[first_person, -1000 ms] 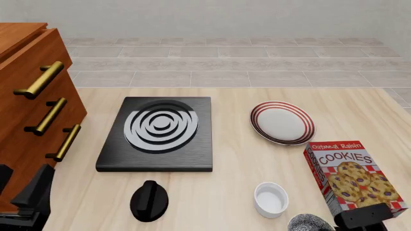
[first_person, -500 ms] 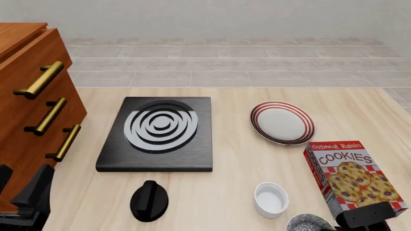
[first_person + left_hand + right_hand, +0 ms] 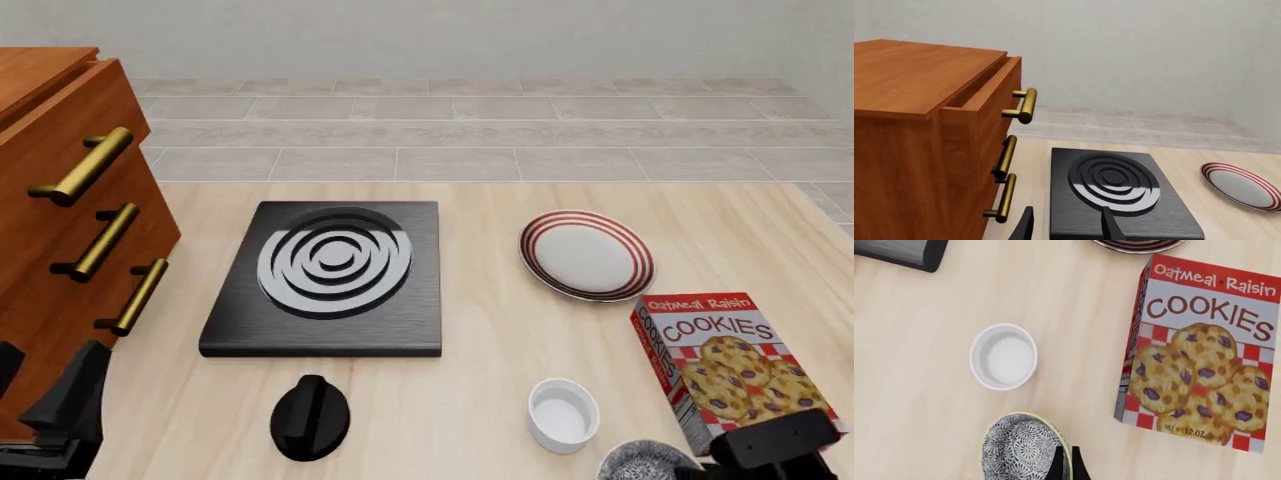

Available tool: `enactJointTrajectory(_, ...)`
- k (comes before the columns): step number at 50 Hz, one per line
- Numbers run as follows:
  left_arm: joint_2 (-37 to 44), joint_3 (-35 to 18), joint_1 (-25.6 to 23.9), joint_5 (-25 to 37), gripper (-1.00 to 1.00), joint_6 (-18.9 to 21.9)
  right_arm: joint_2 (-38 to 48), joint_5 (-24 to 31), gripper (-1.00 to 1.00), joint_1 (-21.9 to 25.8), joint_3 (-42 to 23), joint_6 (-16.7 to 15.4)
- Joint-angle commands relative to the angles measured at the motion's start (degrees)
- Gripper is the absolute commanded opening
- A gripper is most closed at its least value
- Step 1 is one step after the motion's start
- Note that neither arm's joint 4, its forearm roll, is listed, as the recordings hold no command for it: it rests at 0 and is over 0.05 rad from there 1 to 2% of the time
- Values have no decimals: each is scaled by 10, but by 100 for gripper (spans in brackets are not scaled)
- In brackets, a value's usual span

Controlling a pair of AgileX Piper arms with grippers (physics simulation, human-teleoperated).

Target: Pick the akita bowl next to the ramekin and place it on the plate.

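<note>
Bowl (image 3: 1024, 447) pattern and rim are shown in the front and right wrist views, tilted, rim pinched by the right gripper (image 3: 1065, 460); at the front table edge beside the ramekin (image 3: 562, 414). Left gripper (image 3: 1064, 226) is seen apart, empty. Plate (image 3: 586, 254) lies well apart, toward the right edge.

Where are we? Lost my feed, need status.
Right gripper pinching akita bowl rim. Left gripper open, idle. Bowl not yet on plate. Cookie box beside path.

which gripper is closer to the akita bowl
Right. The right gripper sits at the akita bowl's rim, beside the ramekin. The left gripper is far across the table by the drawers.
</note>
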Motion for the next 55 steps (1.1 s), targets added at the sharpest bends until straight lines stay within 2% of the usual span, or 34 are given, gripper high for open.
enactJointTrajectory(1, 1, 0, 0, 0, 100, 1, -15, 25, -100, 3, -23, 8)
enactJointTrajectory(18, 19, 2, 0, -18, 100, 3, -10, 40, -100, 3, -68, 13)
enactJointTrajectory(23, 23, 2, 0, -21, 100, 3, -13, 46, -100, 7, -81, 26)
enactJointTrajectory(36, 18, 2, 0, -17, 100, 3, -11, 59, -100, -4, -125, 34)
enactJointTrajectory(55, 7, 1, 1, -6, 100, 3, 8, 44, -100, -7, -160, 72)
